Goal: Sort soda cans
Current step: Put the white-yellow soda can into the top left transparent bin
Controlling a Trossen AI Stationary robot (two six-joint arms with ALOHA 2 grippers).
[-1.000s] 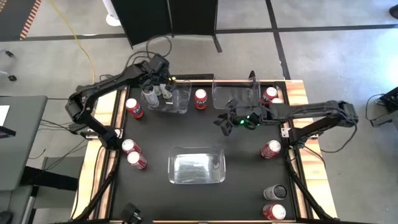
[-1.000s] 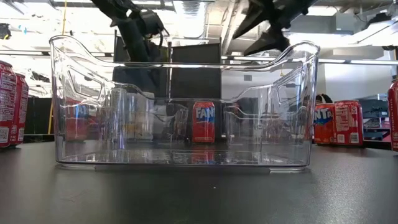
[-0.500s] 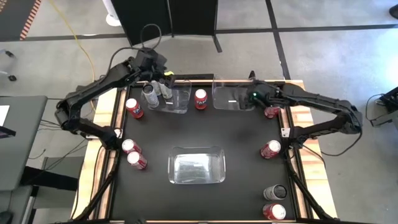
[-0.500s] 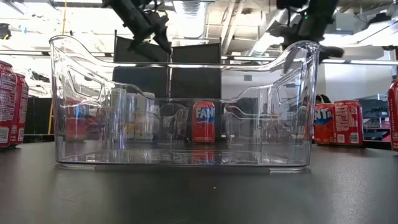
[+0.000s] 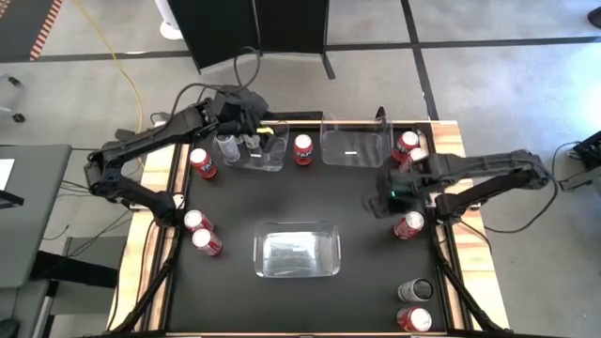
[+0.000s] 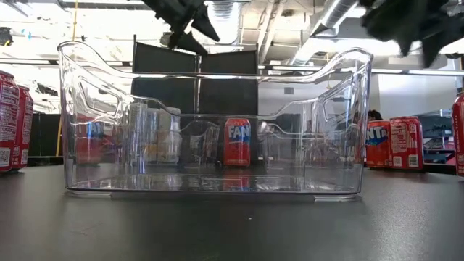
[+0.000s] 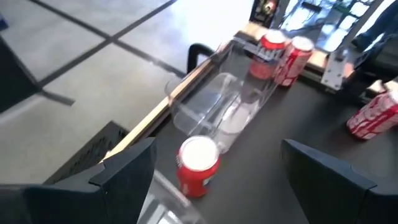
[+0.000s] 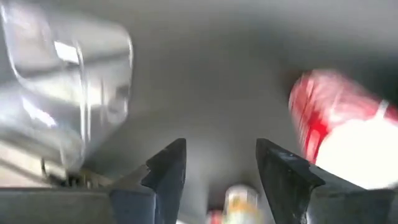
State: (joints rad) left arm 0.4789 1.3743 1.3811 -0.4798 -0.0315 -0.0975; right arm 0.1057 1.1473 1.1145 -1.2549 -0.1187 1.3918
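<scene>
Left jaws [image 5: 255, 130] hang wide open with nothing in them, right over the clear plastic bin [image 5: 266, 153] at the back of the black bench [image 5: 357, 225], where silver-grey metal cans [image 5: 228, 145] stand. A red soda can with a silver top [image 7: 198, 165] sits just ahead of those jaws, beside a second clear bin [image 7: 219, 112].

Right jaws [image 5: 382, 200] are parted and empty too, low over the bench, with a red can standing upright just off to one side. More red cans [image 5: 202, 232] sit well apart, and a third clear bin [image 5: 298, 250] is in the middle.
</scene>
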